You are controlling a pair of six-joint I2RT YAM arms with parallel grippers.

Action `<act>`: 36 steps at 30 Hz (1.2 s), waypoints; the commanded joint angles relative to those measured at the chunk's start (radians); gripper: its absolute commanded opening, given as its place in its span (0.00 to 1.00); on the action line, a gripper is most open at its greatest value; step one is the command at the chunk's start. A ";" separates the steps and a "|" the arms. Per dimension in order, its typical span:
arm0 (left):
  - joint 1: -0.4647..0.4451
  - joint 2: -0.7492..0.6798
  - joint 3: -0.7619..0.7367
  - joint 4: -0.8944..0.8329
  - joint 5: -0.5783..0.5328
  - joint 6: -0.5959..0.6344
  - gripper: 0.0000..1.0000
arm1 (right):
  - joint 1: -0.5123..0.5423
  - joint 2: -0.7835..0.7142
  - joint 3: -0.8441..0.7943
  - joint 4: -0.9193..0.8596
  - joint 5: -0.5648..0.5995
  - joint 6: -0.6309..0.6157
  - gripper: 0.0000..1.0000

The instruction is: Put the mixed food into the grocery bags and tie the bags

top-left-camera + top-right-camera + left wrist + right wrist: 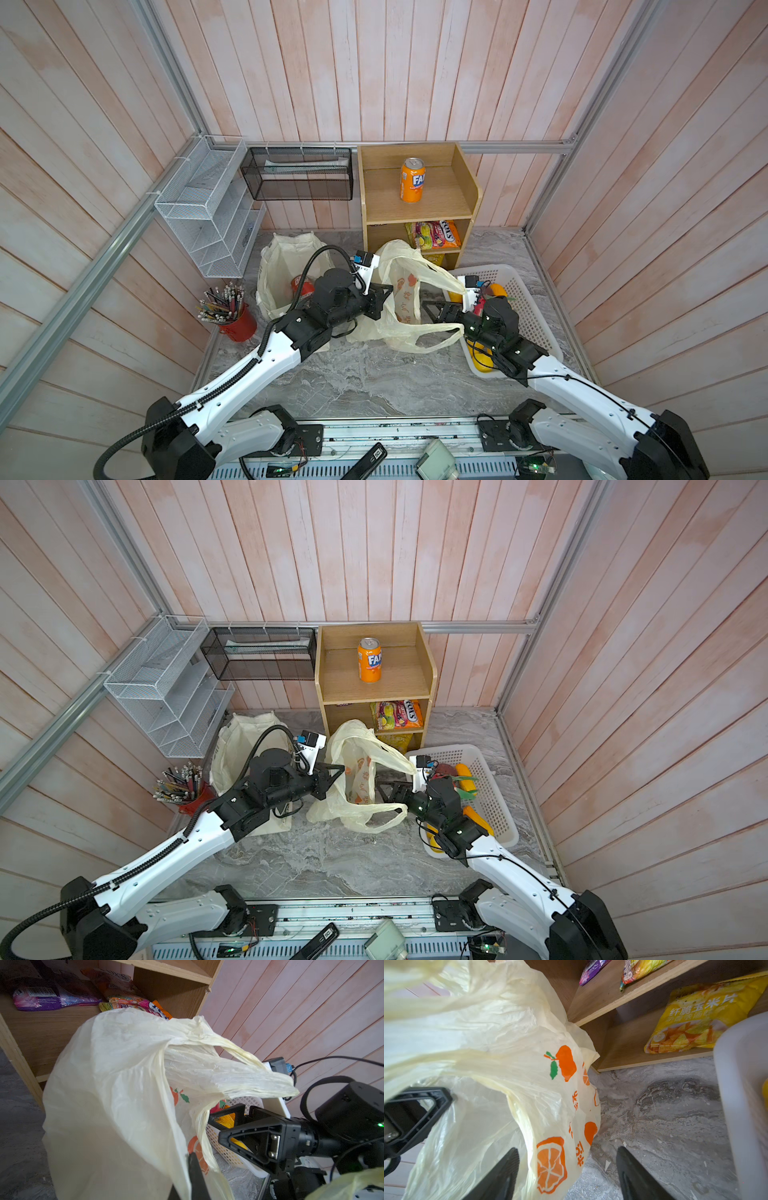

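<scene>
Found thin plastic carrier bag (401, 309) slumped on worktop (353, 382) between the arms, left jaws clamped on its rim film, right jaws apart just beside it; judged light, limp, slippery, best taken by twisted handle loops (436, 328).

The left arm (266, 365) and right arm (582, 395): white shells on the long links, black housings at the joints. A black ribbed hose (226, 379) follows the left; a thin black cable (598, 390) the right. The left hand (388, 289) and right hand (215, 1128): black, triangular open-frame fingers (223, 1138), steel screws (274, 1147).
</scene>
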 commanded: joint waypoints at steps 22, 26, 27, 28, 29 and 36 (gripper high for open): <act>0.004 -0.080 -0.060 0.008 0.005 -0.082 0.00 | 0.059 0.254 0.162 0.115 -0.034 -0.053 0.64; 0.013 -0.100 -0.078 -0.005 -0.029 -0.075 0.00 | 0.016 0.247 0.130 0.106 -0.038 -0.042 0.22; 0.022 -0.107 -0.083 -0.012 -0.031 -0.071 0.00 | -0.005 0.235 0.115 0.104 -0.043 -0.036 0.13; 0.029 -0.113 -0.091 -0.014 -0.031 -0.070 0.00 | -0.022 0.224 0.102 0.100 -0.048 -0.032 0.08; 0.042 -0.121 -0.101 -0.014 -0.024 -0.070 0.00 | -0.043 0.211 0.087 0.094 -0.054 -0.028 0.04; 0.078 -0.132 -0.141 0.013 0.041 -0.075 0.00 | -0.101 0.171 0.055 0.014 -0.098 -0.040 0.05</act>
